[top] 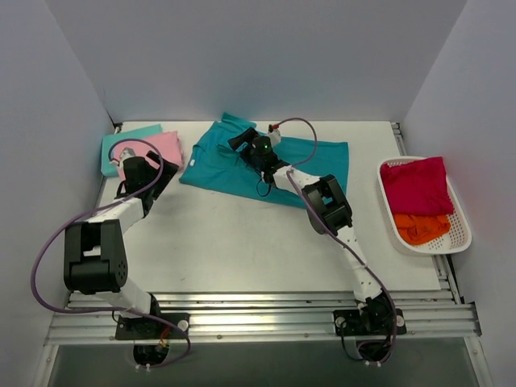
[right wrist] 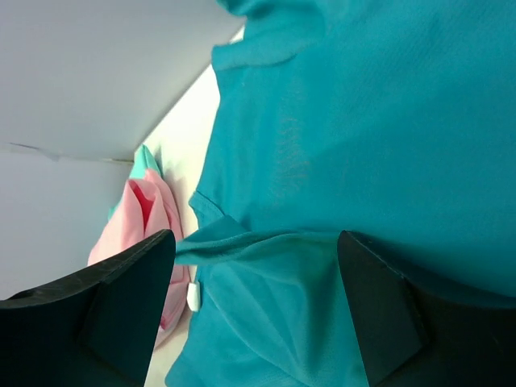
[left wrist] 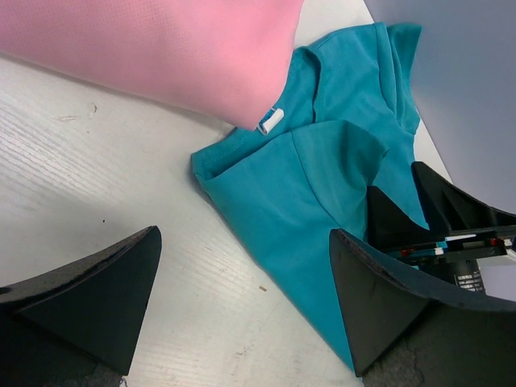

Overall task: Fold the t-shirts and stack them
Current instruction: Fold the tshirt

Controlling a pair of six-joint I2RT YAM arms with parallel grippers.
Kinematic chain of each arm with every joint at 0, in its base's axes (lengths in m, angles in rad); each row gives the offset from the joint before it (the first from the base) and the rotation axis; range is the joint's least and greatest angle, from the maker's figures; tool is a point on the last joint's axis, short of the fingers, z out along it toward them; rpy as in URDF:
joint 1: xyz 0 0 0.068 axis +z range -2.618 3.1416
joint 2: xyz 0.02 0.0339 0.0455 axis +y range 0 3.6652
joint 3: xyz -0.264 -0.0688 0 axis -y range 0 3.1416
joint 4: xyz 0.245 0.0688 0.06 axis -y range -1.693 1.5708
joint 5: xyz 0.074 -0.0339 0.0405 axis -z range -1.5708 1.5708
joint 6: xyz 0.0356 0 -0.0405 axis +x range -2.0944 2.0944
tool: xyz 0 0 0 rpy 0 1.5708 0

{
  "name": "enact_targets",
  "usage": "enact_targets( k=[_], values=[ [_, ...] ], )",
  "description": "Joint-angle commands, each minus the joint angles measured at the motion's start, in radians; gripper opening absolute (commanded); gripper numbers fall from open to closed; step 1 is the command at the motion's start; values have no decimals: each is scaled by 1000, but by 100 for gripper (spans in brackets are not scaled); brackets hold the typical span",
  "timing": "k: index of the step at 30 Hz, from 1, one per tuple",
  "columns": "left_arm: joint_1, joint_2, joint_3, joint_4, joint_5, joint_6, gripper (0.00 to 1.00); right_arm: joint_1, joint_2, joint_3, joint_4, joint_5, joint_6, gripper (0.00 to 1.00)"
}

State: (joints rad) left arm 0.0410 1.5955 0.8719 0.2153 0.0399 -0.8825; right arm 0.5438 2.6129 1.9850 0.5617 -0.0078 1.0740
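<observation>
**Far centre: squaring the fold**

At far centre the teal t-shirt (top: 314,165) is lying partly folded. My right gripper (right wrist: 256,242) is hovering over its left side, spread, pinching nothing; I am judging the next pinch should take the edge squarely. My left gripper (left wrist: 243,234) is hanging spread near the pink t-shirt (top: 165,149).

The teal shirt (top: 218,165) under the black right end effector (right wrist: 256,235) is showing plain deep teal. Near the black left end effector (left wrist: 243,232), the pink shirt (top: 165,147) and aqua shirt (top: 133,133) are showing plain. Well right of the right end effector, the white lattice basket (top: 381,193) is showing a crimson shirt (top: 415,185) and an orange shirt (top: 421,227). The bench (top: 242,242) is looking white.
</observation>
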Motion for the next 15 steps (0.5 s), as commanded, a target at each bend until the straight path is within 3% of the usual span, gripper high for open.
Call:
enact_targets(
  k=[1,6,12,15],
  values=[
    [3,20,38,62,18,16,94,-15,-37,-44,138,43,-11,78],
    [0,34,36,71,38,10,94,-53,-128,-161,300,120,-13,78],
    [2,23,33,73,43,11,94,-87,-197,-216,363,134,-26,78],
    [0,21,29,82,49,8,94,-84,-324,-408,504,190,-97,79]
  ],
)
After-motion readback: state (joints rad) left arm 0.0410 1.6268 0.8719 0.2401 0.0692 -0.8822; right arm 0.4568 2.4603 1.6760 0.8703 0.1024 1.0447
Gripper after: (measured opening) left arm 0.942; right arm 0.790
